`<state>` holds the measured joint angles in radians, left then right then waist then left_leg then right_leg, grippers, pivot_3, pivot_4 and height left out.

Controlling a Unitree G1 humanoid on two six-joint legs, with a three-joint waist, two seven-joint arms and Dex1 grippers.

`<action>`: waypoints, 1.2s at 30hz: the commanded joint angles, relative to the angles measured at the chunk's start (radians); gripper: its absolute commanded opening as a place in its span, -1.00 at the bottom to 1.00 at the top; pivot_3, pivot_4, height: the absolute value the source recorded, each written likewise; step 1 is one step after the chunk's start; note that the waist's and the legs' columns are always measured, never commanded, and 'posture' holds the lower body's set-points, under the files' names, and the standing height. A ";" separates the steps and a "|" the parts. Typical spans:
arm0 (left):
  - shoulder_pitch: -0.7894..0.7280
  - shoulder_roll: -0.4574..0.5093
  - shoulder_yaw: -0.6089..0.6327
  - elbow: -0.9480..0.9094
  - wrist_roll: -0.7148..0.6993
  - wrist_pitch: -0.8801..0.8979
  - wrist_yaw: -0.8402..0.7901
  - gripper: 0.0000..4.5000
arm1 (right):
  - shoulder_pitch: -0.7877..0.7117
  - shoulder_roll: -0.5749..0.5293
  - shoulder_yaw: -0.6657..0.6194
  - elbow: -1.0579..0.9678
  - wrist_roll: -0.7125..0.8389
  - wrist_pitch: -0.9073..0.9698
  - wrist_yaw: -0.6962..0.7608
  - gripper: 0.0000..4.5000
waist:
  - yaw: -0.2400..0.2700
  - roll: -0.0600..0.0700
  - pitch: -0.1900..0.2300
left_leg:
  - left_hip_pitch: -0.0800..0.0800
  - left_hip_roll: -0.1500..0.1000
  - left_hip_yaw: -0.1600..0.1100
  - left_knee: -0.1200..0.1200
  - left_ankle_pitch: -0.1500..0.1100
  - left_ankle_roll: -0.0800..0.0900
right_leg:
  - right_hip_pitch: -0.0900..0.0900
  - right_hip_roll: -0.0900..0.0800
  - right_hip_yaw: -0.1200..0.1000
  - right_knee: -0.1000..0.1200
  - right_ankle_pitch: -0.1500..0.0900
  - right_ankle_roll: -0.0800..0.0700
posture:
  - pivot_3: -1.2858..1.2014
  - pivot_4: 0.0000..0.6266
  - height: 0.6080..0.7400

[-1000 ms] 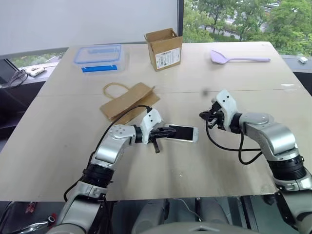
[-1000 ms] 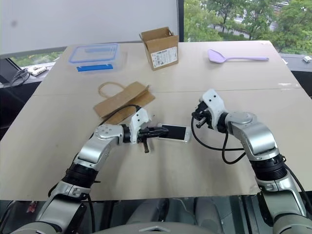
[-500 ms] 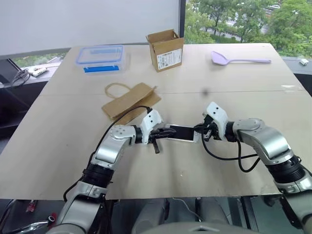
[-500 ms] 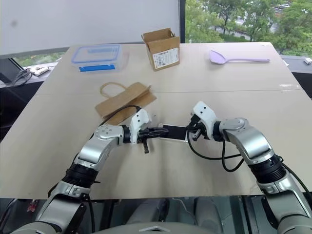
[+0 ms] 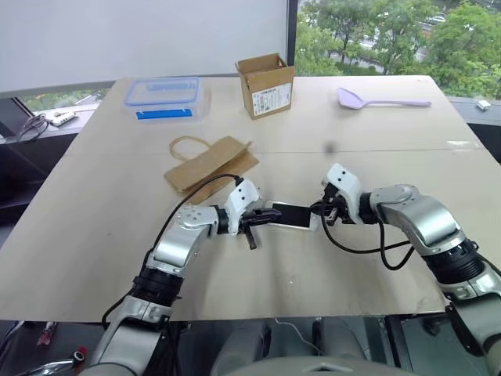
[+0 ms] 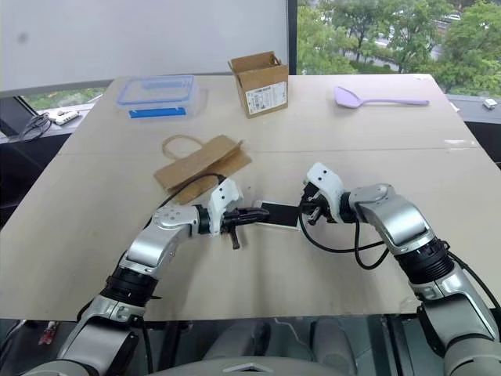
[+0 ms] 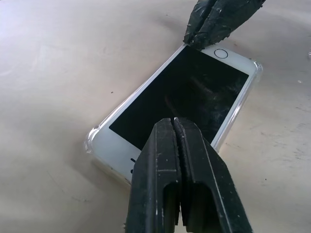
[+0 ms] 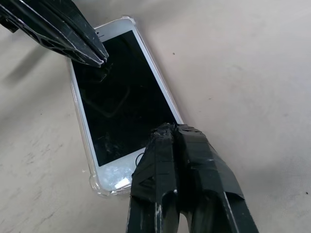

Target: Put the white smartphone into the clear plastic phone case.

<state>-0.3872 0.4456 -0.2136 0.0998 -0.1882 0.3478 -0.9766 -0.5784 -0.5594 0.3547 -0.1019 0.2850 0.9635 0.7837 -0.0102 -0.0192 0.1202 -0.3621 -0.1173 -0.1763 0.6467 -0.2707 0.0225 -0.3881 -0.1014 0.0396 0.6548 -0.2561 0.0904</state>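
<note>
I see the white smartphone (image 7: 180,99) already lying inside the clear plastic phone case (image 8: 95,182) at mid-frame in the head views. Both my left gripper (image 5: 258,220) and right gripper (image 5: 322,210), fingers together, press its ends (corners may need seating).

Big tan table (image 5: 94,196), seam across the middle, daylight on top. White wall/blind (image 5: 141,35) behind far edge at left. Window (image 5: 391,35) at right w/ green trees outside. Dark ledge w/ cables (image 5: 31,124) far left.
</note>
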 commanded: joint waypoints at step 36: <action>0.048 0.003 0.006 -0.149 -0.020 0.123 0.079 -0.97 | 0.079 0.115 0.347 0.490 -0.351 -0.037 0.112 -1.00 | -0.004 0.000 -0.031 | 0.039 0.017 0.000 -0.016 -0.008 -0.011 | 0.043 0.008 0.002 -0.014 -0.012 -0.002 | 0.03 -0.52 1.00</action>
<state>-0.3178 0.4465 -0.2130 -0.0280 -0.1980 0.4743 -0.8946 -0.6557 -0.4350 0.4718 0.1451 0.0305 0.8340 0.8913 -0.0139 -0.0195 0.0892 -0.3232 -0.1002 -0.1758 0.6308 -0.2790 0.0113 -0.3454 -0.0937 0.0418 0.6408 -0.2681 0.0885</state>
